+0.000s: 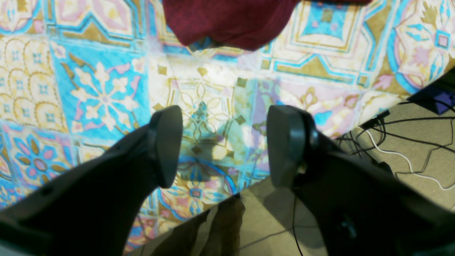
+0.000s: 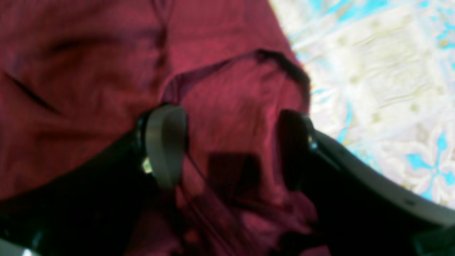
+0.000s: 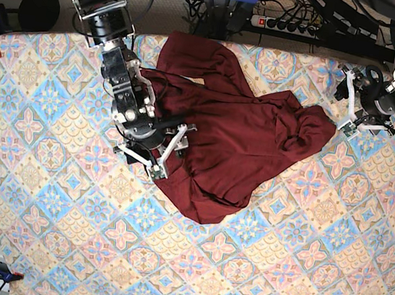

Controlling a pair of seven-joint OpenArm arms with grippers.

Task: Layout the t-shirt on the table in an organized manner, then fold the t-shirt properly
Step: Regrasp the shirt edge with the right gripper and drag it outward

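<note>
T-shirt [image 3: 238, 142]: dark maroon-red, thin soft fabric, long-sleeved; lay crumpled on the far middle of the table [image 3: 276, 267], a wide surface clad in pastel diamond-tiled cloth. Sleeves bunched, body creased; layout judged unfinished, no fold begun. Right gripper [image 2: 227, 149]: jaws apart, low over the garment's edge, holding nothing. Left gripper [image 1: 224, 145]: jaws apart, empty, at the table's corner, clear of the shirt.
</note>
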